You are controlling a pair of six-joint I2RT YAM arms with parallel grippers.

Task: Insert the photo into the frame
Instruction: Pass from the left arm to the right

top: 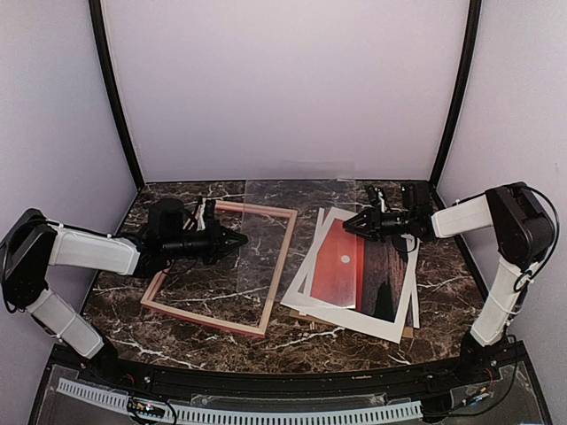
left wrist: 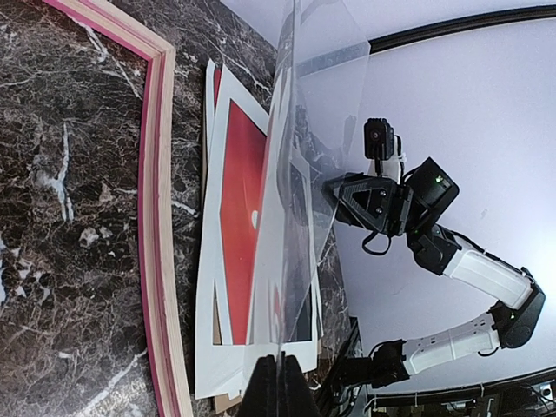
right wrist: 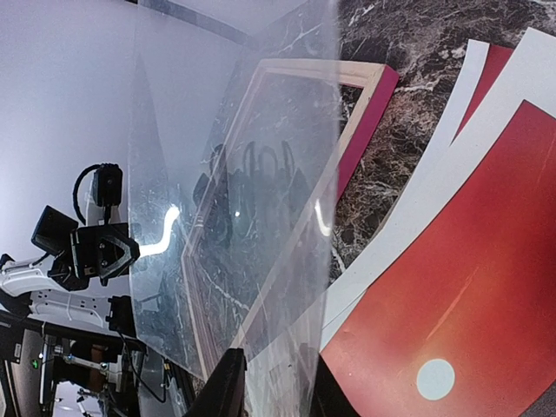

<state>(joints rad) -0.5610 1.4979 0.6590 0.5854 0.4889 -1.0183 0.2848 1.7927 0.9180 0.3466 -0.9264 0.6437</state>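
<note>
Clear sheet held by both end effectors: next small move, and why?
Probably shift the clear sheet left and begin laying it flat over the frame. The left end effector and right end effector both pinch it in the air, overlapping the frame's right part; the frame holds nothing, and the photo lies to its right.

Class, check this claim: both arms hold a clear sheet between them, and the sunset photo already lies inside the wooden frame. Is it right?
No. The photo lies outside the frame, to its right, under a white mat; the top external view shows it. The rest holds.
</note>
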